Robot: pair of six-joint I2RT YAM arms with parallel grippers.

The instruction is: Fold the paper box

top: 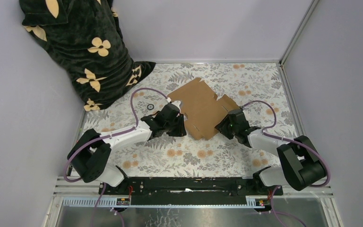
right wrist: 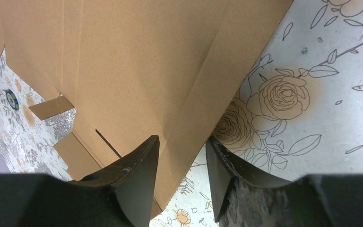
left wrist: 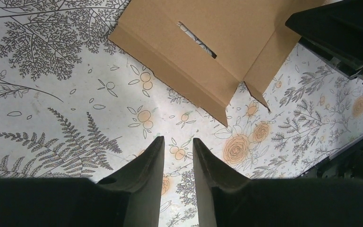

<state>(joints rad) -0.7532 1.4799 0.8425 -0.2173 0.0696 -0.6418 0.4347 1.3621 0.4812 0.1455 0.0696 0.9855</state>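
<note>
A surface point(top: 246, 80) printed with ferns and orange flowers is seen. A dark cloth point(top: 82, 47) with cream flower motifs is heaped at its far left corner. A small ring point(top: 150, 107) is laid near the cloth.

Illumination is bright, even and diffuse, from overhead. In the top view, the grey-and-orange floral-printed table cover point(top: 189, 156) carries only faint, soft-edged shadows. The black plush cloth with cream flower motifs point(top: 75, 42) renders very dark, with little fold detail. In the left wrist view, a pale sheen lies on the cover just below the plain brown corrugated cardboard sheet point(left wrist: 217, 28). The black fingers of the left gripper point(left wrist: 177, 144) and right gripper point(right wrist: 182, 142) appear as near-featureless, slightly soft masses; print and cardboard are sharp.
</note>
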